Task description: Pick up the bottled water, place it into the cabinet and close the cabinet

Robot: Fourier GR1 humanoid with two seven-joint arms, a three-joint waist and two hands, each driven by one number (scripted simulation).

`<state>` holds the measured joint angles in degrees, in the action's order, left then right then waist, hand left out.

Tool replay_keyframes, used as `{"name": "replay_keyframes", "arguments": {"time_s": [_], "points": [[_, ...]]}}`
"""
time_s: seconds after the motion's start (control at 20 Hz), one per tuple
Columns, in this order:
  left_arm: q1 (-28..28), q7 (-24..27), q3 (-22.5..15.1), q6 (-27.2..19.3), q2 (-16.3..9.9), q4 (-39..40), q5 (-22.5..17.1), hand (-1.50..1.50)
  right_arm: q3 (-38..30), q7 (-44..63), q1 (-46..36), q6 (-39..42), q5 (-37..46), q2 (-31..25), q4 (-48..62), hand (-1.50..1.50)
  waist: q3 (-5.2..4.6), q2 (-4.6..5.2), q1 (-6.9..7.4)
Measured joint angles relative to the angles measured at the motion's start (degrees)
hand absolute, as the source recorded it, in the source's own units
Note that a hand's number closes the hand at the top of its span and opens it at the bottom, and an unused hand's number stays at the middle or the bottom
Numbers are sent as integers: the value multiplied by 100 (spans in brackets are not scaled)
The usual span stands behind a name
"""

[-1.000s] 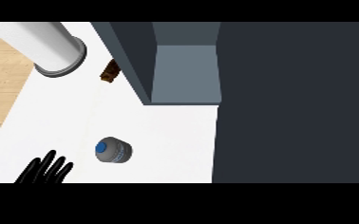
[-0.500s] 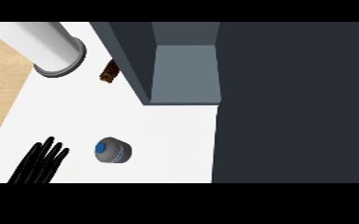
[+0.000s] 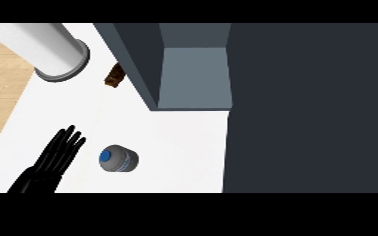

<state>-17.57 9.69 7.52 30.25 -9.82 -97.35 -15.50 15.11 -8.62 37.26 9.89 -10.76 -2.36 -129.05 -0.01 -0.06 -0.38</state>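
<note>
Bottled water: the bottled water stands upright on the white table, seen at a slant from above – a blue cap at the left end of an oblong grey-clear body. It sits near the table's lower left, well apart from the cabinet.
Left hand: the left hand is just beside the bottle on its left, not touching it. Its black fingers are straight and spread, holding nothing.
Right hand: not visible in the head view.
Cabinet: the cabinet is open – a dark blue-grey box with a paler grey inner floor and flat, hard-edged walls.
Handling: the bottle looks like a smooth, rigid cylinder, probably light plastic that could slip or tip if nudged at the cap. The best hold is likely around the body below the cap, fingers wrapping its sides.
Other things: a white cylinder with a grey rim lies at the upper left; a small brown object rests near the cabinet's left wall.
Surfaces: the table is plain, matte white; pale wood shows along its left edge.
</note>
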Motion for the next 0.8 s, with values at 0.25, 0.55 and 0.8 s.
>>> {"name": "replay_keyframes", "arguments": {"time_s": [0.25,0.55,0.8], "points": [[553,234,94,36,-33,986,282,-150,-1,-181,106,84,-6,-68,54,-150,0,2,-15],[1087,723,222,65,-22,2324,556,-150,-14,-225,227,135,-138,-151,-52,-150,-2,4,-19],[1628,989,298,137,-50,3361,670,-150,18,-219,262,96,-92,-178,-71,-150,-2,6,-22]]}}
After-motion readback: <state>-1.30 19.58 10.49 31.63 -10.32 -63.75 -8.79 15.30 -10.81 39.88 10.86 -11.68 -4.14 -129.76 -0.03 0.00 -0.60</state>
